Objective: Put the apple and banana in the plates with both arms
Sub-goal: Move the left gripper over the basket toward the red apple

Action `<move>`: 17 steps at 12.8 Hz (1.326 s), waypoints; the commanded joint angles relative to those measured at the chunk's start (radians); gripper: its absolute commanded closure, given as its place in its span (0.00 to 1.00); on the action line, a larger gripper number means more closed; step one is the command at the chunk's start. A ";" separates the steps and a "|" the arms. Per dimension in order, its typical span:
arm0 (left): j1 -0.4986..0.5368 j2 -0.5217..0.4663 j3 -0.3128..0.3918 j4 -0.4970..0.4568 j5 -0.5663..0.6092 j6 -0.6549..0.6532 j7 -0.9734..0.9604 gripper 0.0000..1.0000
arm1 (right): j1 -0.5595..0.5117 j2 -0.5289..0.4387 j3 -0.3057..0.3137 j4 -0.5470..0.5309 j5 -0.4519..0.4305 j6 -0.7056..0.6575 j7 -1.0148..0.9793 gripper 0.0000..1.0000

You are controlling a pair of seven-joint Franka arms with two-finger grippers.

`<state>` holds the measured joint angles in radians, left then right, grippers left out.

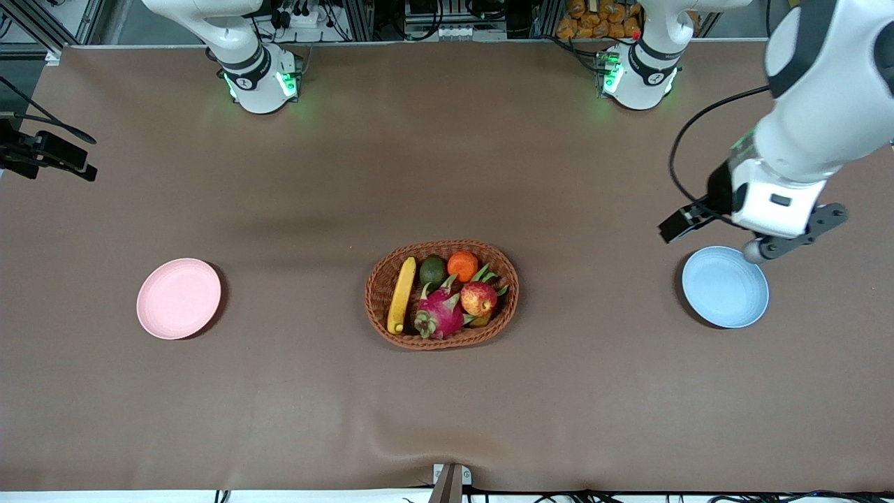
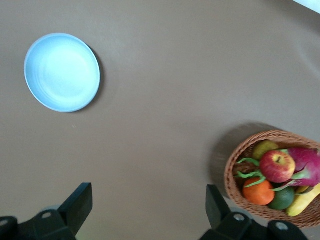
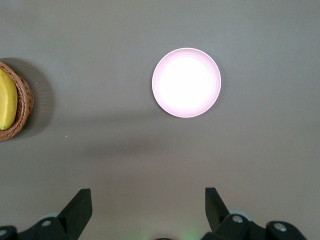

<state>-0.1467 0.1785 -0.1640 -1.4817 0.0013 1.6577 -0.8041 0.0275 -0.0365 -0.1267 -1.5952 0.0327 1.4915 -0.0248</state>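
Red-yellow apple (image 1: 478, 298) & banana (image 1: 401, 295) in basket (image 1: 377, 307), both grippers' fingers spread.

No text, label, brand, number or sign can be read anywhere.

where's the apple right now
The apple lies in the basket at mid-table, beside the dragon fruit and nearer the front camera than the orange.

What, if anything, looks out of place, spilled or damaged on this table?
Nothing stands out. The apple and banana lie in the basket, and the pink plate and blue plate sit flat and bare.
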 commanded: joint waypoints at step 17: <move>-0.356 0.419 0.014 0.083 0.160 0.539 -0.839 0.00 | 0.003 0.001 -0.004 0.034 -0.022 0.006 0.003 0.00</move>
<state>-0.4742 0.5455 -0.1630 -1.4317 0.1297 2.1470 -1.5931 0.0263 -0.0372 -0.1304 -1.5749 0.0300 1.5019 -0.0247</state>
